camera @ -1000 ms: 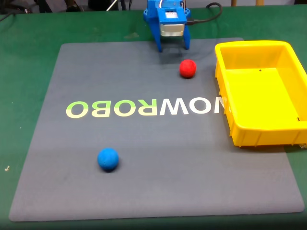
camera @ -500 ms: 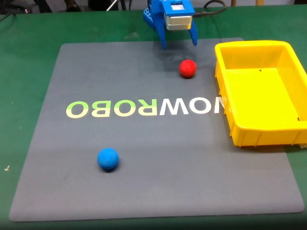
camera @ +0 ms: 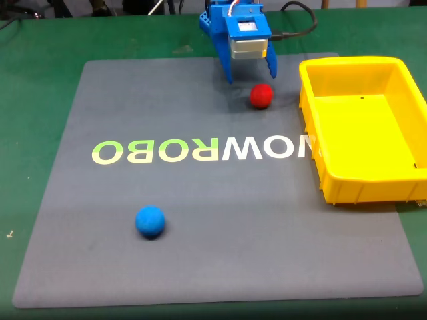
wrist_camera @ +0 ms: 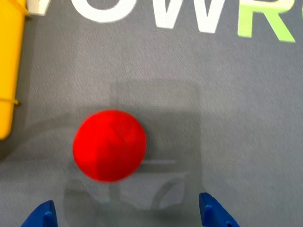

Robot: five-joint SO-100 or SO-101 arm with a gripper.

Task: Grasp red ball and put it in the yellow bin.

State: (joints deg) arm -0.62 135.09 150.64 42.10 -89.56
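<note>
Fixed view: the blue hand (camera: 251,73) hangs at the far edge of the grey mat (camera: 213,253), its two blue fingers (camera: 228,69) spread apart with nothing between them. The red ball (camera: 261,95) sits on the mat just in front of the hand, near the right-hand finger as this view shows it, and apart from both tips. The yellow bin (camera: 363,183) stands at the right edge of the mat, just beside the ball with a narrow strip of bare mat between them; the interior that can be seen holds nothing. A blue ball (camera: 150,221) lies well apart, on the near left part of the mat, beyond the white and green lettering (camera: 200,151) (printed upside down as the camera reads it) that runs across the middle. A black cable (camera: 297,27) trails from the arm over the green table (camera: 40,80). Nothing lies between the hand and the red ball. Wrist view: the red ball (wrist_camera: 109,145) lies left of centre on the mat (wrist_camera: 236,104), ahead of the two blue fingertips (wrist_camera: 43,215) that show at the bottom edge, wide apart and not touching it. The bin's yellow wall (wrist_camera: 9,66) runs along the left edge, close to the ball, and the lettering (wrist_camera: 189,16) crosses the top.
</note>
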